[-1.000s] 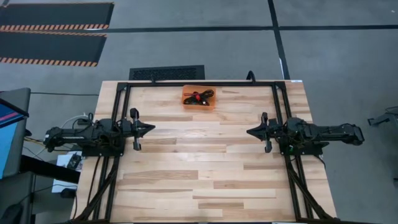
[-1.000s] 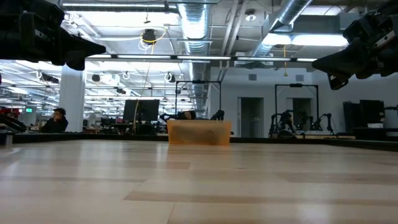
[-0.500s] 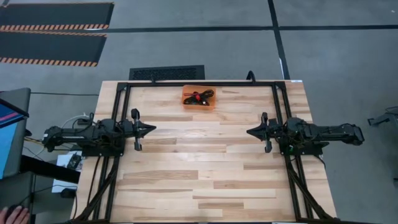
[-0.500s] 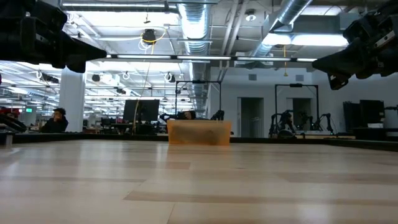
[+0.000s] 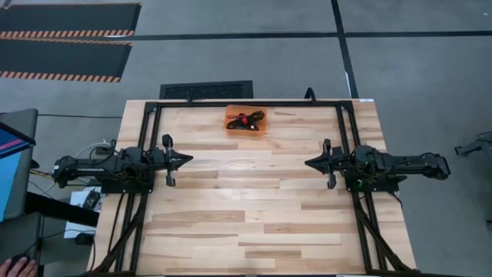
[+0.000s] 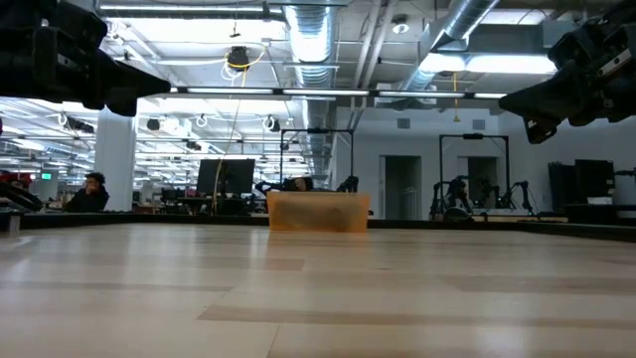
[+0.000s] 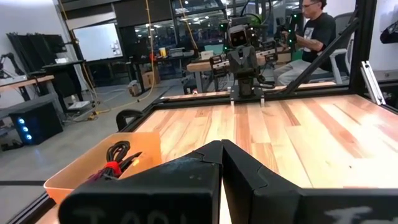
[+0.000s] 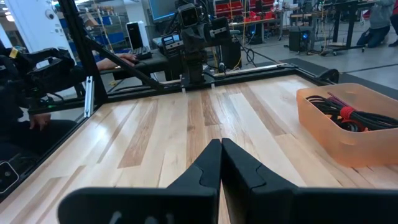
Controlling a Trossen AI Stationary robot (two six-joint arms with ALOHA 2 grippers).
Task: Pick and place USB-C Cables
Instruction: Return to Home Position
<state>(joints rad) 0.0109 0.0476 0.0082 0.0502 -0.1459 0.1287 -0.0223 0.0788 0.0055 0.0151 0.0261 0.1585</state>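
The left claw (image 5: 188,159) hangs above the left side of the surface (image 5: 254,208), its two dark fingers pressed together to a point and holding nothing. The right claw (image 5: 308,163) hangs above the right side in the same way, pressed together and empty. The two point at each other, well apart.

The USB-C cables (image 5: 246,120) lie bundled inside the orange tray (image 5: 227,127), which stands near the far edge of the surface, about midway between the arms. Black loops and a red band show in the bundle, and the right wrist view picks out a magenta strand (image 8: 336,99) among them. How many cables lie there cannot be told.

The surface is made of pale wooden planks of mixed tone and is edged by a black metal frame (image 5: 247,103). It carries only the tray.

Grey floor surrounds it, crossed by dark lines, with black mats (image 5: 65,38) edged in orange stripes at the upper left and a dark floor grate (image 5: 205,90) just beyond the far edge. A person's hand (image 5: 15,267) shows at the lower left corner.

At table height the room behind is a wide workshop with silver ceiling ducts (image 6: 308,30), strip lights and further rigs. A person (image 6: 91,191) sits at a desk far to the left.
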